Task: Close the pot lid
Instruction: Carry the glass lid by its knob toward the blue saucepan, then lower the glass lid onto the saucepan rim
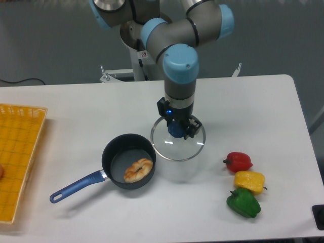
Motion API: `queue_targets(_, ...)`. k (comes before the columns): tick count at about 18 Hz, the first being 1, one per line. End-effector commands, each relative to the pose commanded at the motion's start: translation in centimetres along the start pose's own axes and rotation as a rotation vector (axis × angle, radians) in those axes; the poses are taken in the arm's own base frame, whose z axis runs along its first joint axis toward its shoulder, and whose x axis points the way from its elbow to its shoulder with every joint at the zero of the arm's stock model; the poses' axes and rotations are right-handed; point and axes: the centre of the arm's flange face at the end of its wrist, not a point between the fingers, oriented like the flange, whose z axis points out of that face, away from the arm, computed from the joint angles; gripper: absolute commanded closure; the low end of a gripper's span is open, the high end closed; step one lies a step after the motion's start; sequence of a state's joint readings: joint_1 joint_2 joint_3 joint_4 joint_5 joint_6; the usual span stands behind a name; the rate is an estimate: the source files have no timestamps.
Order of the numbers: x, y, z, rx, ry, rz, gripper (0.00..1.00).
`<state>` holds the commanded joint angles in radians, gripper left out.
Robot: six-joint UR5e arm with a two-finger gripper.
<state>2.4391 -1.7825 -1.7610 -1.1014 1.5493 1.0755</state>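
The pot (129, 161) is a small dark navy saucepan with a long blue handle (76, 187) pointing front left. It stands open on the table with a small pastry (137, 169) inside. The lid (178, 139) is round clear glass with a metal rim and a blue knob (175, 129). My gripper (178, 127) points straight down and is shut on the knob. It holds the lid level, just right of the pot and a little above the table, its left rim near the pot's right rim.
A red pepper (238, 161), a yellow pepper (249, 181) and a green pepper (243, 202) lie at the front right. A yellow basket (19, 152) sits at the left edge. The arm's base stands behind the table's middle.
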Motion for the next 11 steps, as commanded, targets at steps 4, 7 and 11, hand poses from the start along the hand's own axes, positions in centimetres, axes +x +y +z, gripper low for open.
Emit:
queue_targets(4, 1.4, -1.7, 0.2, 0.002, 0.002, -0.011, 0.48)
queue_targets(7, 2.6, -2.9, 0.3, 0.002, 0.005, -0.02, 0.48)
queue_targets(11, 3.9, -4.3, 0.4, 0.004, 0.007, -0.029, 0.48)
